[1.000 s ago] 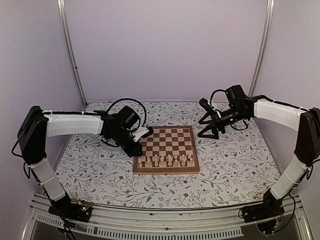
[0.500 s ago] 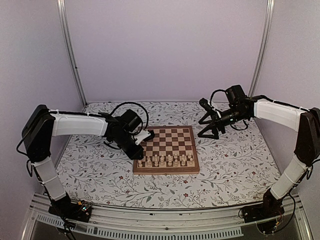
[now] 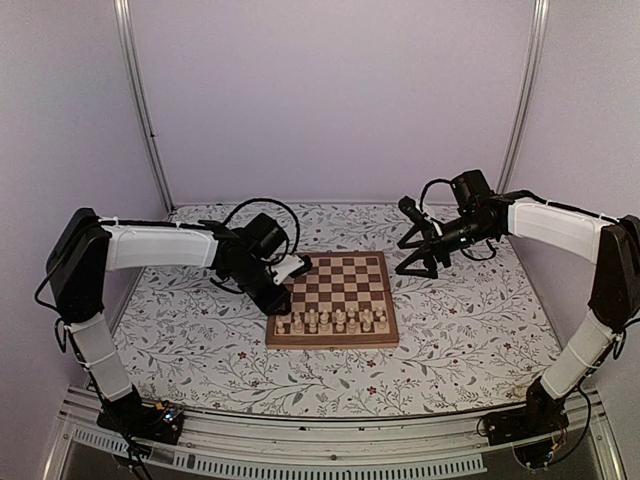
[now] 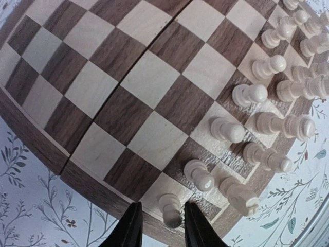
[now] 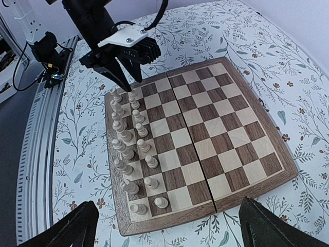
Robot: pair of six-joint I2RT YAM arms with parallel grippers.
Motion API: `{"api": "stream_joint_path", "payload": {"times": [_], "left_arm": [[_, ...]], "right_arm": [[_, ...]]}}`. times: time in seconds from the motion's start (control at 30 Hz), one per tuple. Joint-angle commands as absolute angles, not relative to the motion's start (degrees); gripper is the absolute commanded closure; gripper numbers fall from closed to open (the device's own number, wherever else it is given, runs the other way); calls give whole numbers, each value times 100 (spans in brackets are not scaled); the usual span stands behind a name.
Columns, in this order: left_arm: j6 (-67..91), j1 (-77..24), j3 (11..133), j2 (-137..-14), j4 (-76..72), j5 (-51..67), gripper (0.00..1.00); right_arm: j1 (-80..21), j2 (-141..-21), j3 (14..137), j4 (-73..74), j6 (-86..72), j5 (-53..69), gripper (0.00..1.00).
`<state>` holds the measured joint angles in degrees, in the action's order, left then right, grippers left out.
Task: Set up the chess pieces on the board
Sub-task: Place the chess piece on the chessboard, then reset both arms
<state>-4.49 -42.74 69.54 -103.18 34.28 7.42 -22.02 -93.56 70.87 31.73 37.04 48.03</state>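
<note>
Slides left hand (image 4: 162,205) slightly right, narrowly parted around the near-left corner pawn (image 4: 170,211); risks toppling it or neighbouring pieces (image 4: 198,175) if lifting crookedly. Keeps right hand (image 5: 169,216) wide, empty.

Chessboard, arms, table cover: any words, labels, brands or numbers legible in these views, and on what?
No legible text in any view.
Chessboard: bare wood border, no letters or digits.
Floral table cover: leaf and flower print only.
Left gripper: plain black jaws, no marking.
Electronics at the left arm's base: too small to read.
</note>
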Motion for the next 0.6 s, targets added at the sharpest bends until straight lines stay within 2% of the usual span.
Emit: {"api": "stream_joint_path", "payload": {"times": [0.0,0.1,0.17,0.27,0.4,0.47,0.57], "left_arm": [[-566,-4316,7508,-10005,3700,310,67],[-658,-4309,7883,-9877,3842,-234,66],[-682,-4273,8063,-9749,3748,-613,66],[-719,-4060,8186,-9476,3294,-955,65],[-631,-3857,8146,-9075,2417,-1594,63],[-538,-3753,7875,-8844,1842,-1852,53],[-338,-3556,7455,-8582,1145,-1984,21]], "right_arm": [[-2078,-9050,7408,3229,3562,4611,1],[-1828,-8837,7559,3060,3425,4210,1],[-1574,-8475,7341,2310,2920,3622,1],[-1385,-7832,6681,834,2003,1890,1],[-1289,-7726,6658,804,1595,787,1],[-1278,-7791,6646,894,1508,607,1],[-1271,-7596,6390,704,1392,224,1]]}}
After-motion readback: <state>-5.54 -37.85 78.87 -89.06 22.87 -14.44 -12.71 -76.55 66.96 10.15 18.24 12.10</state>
